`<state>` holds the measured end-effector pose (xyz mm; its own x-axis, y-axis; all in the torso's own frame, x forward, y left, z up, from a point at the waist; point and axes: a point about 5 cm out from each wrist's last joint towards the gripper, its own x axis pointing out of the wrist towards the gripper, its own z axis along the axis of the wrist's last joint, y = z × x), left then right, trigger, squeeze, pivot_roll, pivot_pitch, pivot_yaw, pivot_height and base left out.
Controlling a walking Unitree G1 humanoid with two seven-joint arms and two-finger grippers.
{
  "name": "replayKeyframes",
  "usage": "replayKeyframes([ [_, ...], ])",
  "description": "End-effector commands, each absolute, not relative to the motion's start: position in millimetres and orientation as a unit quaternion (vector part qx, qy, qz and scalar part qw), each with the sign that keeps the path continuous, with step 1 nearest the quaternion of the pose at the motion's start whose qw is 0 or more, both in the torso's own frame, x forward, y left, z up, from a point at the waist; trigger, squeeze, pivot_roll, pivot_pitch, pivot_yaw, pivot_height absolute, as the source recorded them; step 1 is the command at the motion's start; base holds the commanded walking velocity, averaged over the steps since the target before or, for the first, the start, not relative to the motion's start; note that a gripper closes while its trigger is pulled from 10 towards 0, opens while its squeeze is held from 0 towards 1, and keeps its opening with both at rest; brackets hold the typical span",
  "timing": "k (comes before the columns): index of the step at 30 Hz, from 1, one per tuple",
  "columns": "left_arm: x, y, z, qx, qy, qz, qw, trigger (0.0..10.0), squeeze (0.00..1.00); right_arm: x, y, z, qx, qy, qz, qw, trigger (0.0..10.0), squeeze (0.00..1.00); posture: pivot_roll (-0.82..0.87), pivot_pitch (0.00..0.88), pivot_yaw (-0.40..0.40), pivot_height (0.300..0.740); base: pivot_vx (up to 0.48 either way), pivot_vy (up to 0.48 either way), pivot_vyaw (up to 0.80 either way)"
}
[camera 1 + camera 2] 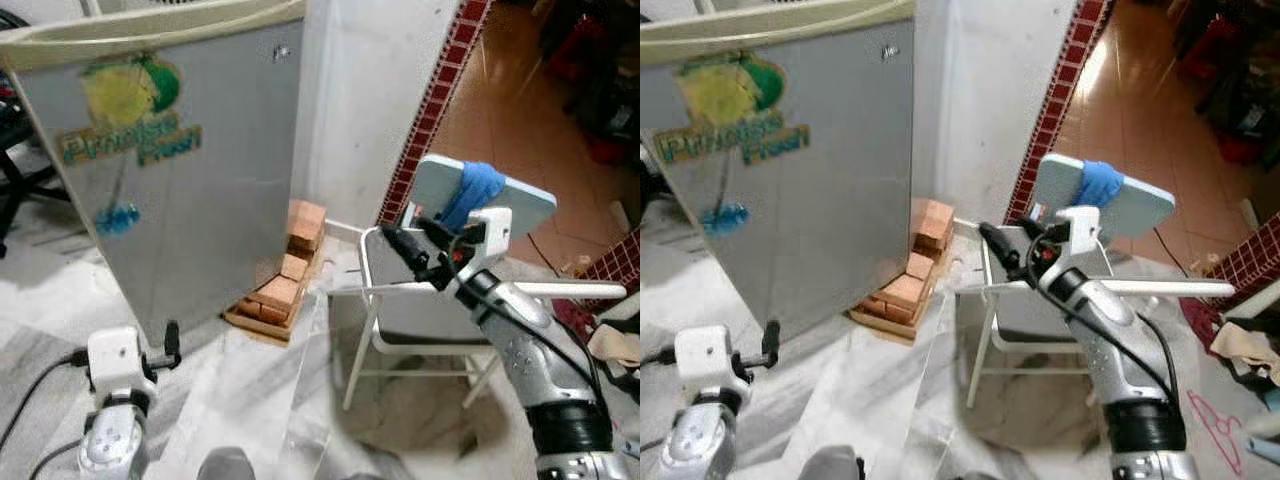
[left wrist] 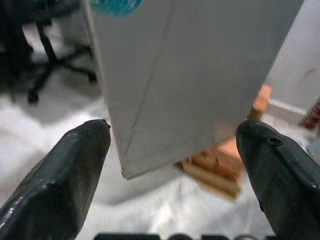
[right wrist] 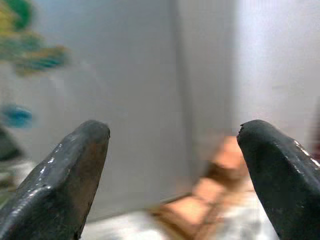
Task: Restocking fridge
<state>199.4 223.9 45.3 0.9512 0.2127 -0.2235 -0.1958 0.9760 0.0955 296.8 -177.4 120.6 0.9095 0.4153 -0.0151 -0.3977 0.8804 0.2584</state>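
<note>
From the head views, the grey fridge (image 1: 190, 170) stands open ahead on bricks (image 1: 280, 290), its sticker blurred, seemingly "Proaise Fresh". The right pincer (image 1: 395, 240) hovers raised beside a white folding chair (image 1: 420, 320). In the wrist views, the left pincer (image 2: 172, 150) and right pincer both gape apart, empty, facing the fridge.

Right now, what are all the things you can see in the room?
Fridge: one, grey with a green and yellow sticker, open, at the left.
Bricks: a stack, orange, on a board by the fridge's lower corner.
Folding chair: one, white, at the right by the wall.
Board: one, pale blue with a blue cloth over it, on the chair.
Office chair: one, black, left of the fridge.
Left gripper: open, low, facing the fridge.
Right gripper: open, raised, pointing towards the fridge.
</note>
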Motion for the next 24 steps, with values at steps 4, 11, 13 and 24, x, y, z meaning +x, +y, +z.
replayKeyframes([
  [4, 212.0, 223.5, 50.4, 0.059, 0.109, 0.092, 0.988, 10.0, 0.0, 290.3, -183.9, 117.5, 0.109, 0.008, 0.123, 0.986, 10.0, 0.0, 0.16, 0.016, -0.1, 0.74, 0.0, 0.0, 0.0],
  [11, 222.3, 222.6, 55.6, 0.078, 0.093, 0.068, 0.99, 10.0, 0.0, 282.2, -180.6, 108.3, 0.039, -0.026, 0.05, 0.998, 10.0, 0.0, 0.14, 0.003, -0.073, 0.74, 0.0, 0.48, 0.0],
  [13, 227.6, 219.1, 59.0, 0.073, 0.084, 0.065, 0.992, 10.0, 0.0, 282.3, -178.9, 106.6, 0.033, -0.027, 0.044, 0.998, 10.0, 0.0, 0.13, 0.0, -0.065, 0.74, 0.0, 0.48, 0.0],
  [24, 241.6, 207.9, 64.6, 0.06, 0.064, 0.049, 0.995, 10.0, 0.0, 276.2, -170.2, 95.4, 0.019, -0.019, 0.024, 0.999, 10.0, 0.0, 0.11, 0.0, -0.059, 0.74, 0.0, 0.48, 0.0],
])
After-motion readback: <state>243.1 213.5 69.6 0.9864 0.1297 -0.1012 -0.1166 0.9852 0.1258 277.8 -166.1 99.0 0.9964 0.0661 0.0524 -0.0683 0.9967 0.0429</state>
